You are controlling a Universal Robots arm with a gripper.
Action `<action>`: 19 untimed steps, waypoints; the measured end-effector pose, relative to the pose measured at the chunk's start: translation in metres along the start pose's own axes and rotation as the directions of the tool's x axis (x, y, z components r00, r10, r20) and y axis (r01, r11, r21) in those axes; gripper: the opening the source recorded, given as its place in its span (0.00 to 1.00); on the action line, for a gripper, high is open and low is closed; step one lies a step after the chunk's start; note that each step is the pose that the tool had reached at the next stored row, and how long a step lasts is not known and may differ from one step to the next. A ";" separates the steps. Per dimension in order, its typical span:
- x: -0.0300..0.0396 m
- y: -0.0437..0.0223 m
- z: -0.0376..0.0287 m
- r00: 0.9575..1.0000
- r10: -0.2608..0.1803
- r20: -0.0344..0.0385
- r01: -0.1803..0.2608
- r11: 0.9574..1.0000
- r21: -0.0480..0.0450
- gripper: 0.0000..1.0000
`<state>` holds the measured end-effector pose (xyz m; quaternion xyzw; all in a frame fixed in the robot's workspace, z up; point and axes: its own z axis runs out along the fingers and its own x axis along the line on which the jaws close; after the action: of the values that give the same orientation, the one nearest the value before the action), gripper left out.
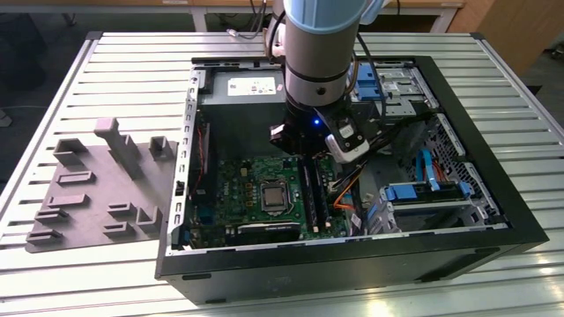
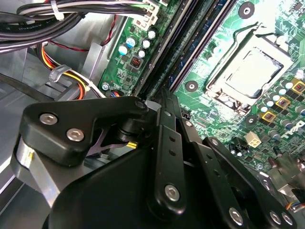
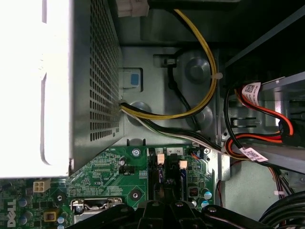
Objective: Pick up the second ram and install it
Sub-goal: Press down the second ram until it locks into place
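1. My claw (image 1: 304, 153) is down inside the open computer case (image 1: 493, 198), right over the memory slots (image 1: 314, 191) at the edge of the green motherboard (image 1: 255, 191) nearer the exterior view's right
2. In the second wrist view my claw's black linkages (image 2: 162, 157) come together close above the long dark slots (image 2: 190, 47) — I cannot tell whether the fingers are wide or narrow, nor whether anything sits between them
3. The second ram – I cannot pick it out for certain; a dark stick with small chips seems to lie along the slots (image 2: 202, 45) in the second wrist view, but whether that is the one I cannot tell
4. What the case holds: the motherboard with its processor socket (image 1: 274, 196) in the middle, a silver power supply (image 1: 251, 86) at the far end, blue drive brackets (image 1: 423, 193) on the exterior view's right, and orange and black cables (image 1: 345, 191) just beside the slots
5. In the first wrist view the perforated metal wall of the power supply (image 3: 95, 71) stands beside the motherboard (image 3: 109, 171), with a yellow cable (image 3: 205, 71) and red and black wires (image 3: 267, 114) looping across the case floor
6. The case sits on the slatted table (image 1: 115, 66); beside it, on the exterior view's left, lies a light grey tray (image 1: 88, 191) with raised blocks and a tall post (image 1: 119, 145) — I see no stick resting in its blocks
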<state>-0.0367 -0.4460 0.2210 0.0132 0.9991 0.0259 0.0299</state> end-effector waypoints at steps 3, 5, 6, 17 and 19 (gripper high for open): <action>0.0000 0.0000 0.0002 1.000 0.000 0.000 0.000 1.000 0.000 0.11; 0.0000 0.0000 0.0007 1.000 0.000 0.000 0.000 1.000 0.000 0.11; 0.0000 -0.0001 0.0009 1.000 0.000 0.000 0.000 1.000 0.000 0.11; 0.0001 -0.0001 0.0021 1.000 0.000 0.000 0.000 1.000 0.000 0.11; 0.0001 -0.0001 0.0026 1.000 0.000 0.000 0.000 1.000 0.000 0.11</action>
<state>-0.0367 -0.4459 0.2184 0.0132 0.9991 0.0260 0.0299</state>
